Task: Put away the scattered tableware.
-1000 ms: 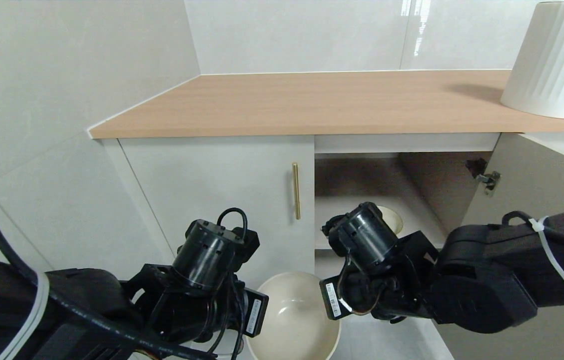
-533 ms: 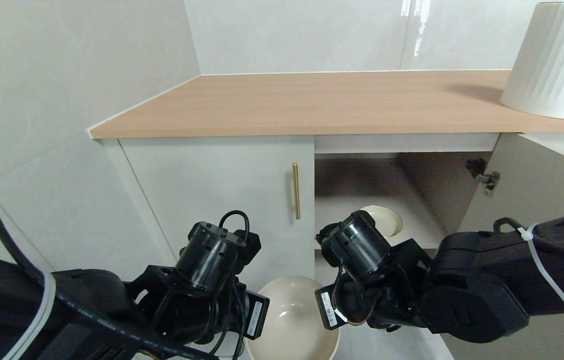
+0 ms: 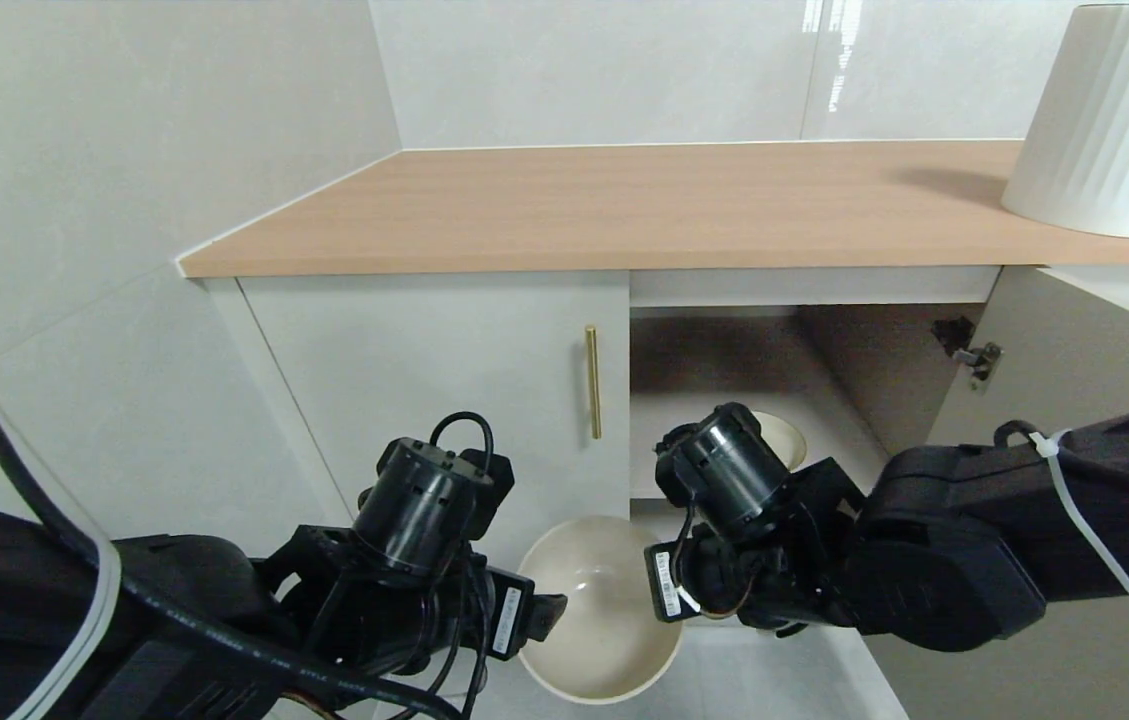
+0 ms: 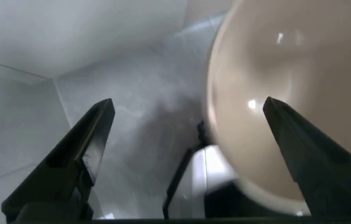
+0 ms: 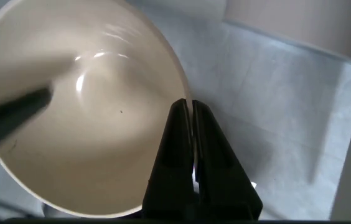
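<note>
Right gripper (image 5: 191, 111) pinching bowl (image 5: 82, 124) rim. Left gripper (image 4: 187, 106) spread wide, bowl beside one finger. Second dish (image 3: 789, 440) on shelf (image 3: 669, 432) just beyond right gripper.

Counter (image 3: 624, 210) runs along the back wall, with the side wall (image 3: 74, 200) on its left. Ribbed container (image 3: 1104, 120) stands on the counter at far right. Cabinet below: closed door (image 3: 424, 380) on the left, handle (image 3: 592, 382) at its right edge. Right compartment is exposed, its door (image 3: 1054, 380) swung out to the right. Small dish (image 3: 786, 436) sits on the shelf (image 3: 684, 440) inside, partly behind the right arm. Bowl (image 3: 596, 610) hangs in front of and below that shelf, over the floor (image 5: 275, 81), between both grippers. Right gripper (image 5: 191, 124) pinches the bowl's right rim, one finger inside, one outside. Left gripper (image 4: 188, 106) is at the bowl's left, fingers spread, the bowl's rim between them; contact can't be told.
</note>
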Robot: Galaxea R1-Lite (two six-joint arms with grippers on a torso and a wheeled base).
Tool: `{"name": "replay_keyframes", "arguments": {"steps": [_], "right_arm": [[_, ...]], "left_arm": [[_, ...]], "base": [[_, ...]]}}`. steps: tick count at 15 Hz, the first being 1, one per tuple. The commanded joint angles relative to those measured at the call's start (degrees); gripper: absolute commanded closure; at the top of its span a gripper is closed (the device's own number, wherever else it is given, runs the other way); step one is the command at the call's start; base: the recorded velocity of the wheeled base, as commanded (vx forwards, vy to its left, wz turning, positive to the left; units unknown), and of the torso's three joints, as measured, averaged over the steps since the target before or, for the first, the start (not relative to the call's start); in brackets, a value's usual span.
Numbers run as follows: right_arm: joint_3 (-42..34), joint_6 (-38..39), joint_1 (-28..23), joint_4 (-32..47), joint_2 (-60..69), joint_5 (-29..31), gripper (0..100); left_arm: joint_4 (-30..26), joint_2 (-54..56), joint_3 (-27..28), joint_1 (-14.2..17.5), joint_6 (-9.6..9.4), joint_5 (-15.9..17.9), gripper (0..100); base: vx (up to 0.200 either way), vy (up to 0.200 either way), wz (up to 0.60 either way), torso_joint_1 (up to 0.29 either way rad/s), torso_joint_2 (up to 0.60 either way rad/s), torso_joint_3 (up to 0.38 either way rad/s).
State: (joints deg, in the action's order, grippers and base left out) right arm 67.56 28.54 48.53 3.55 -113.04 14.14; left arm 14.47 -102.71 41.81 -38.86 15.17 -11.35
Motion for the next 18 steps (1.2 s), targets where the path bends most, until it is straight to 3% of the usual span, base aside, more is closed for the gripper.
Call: {"name": "replay_keyframes", "arguments": {"steps": [1, 4, 6, 11, 18], "right_arm": [[3.02, 4.77, -6.43, 0.14, -1.92, 1.42, 100], [9.96, 13.83, -17.59, 0.67, -8.25, 5.02, 100], [12.42, 17.08, -20.93, 0.5, -10.79, 7.22, 100], [17.43, 18.13, -26.29, 0.32, -14.4, 7.92, 100], [23.85, 19.45, -29.99, 0.32, -19.67, 8.01, 100]], "left_arm": [[0.38, 0.23, 0.11, 0.1, 0.22, -0.25, 0], [0.56, 0.23, 0.11, 0.19, 0.74, -0.16, 0], [0.56, 0.31, 0.11, 0.54, 0.74, -0.25, 0], [0.56, 0.31, 0.2, 0.72, 0.83, -0.25, 0], [0.56, 0.4, 0.2, 0.72, 0.83, -0.25, 0]], "base": [[0.0, 0.0, 0.0, 0.0, 0.0, 0.0], [0.0, 0.0, 0.0, 0.0, 0.0, 0.0], [0.0, 0.0, 0.0, 0.0, 0.0, 0.0], [0.0, 0.0, 0.0, 0.0, 0.0, 0.0], [0.0, 0.0, 0.0, 0.0, 0.0, 0.0]]}}
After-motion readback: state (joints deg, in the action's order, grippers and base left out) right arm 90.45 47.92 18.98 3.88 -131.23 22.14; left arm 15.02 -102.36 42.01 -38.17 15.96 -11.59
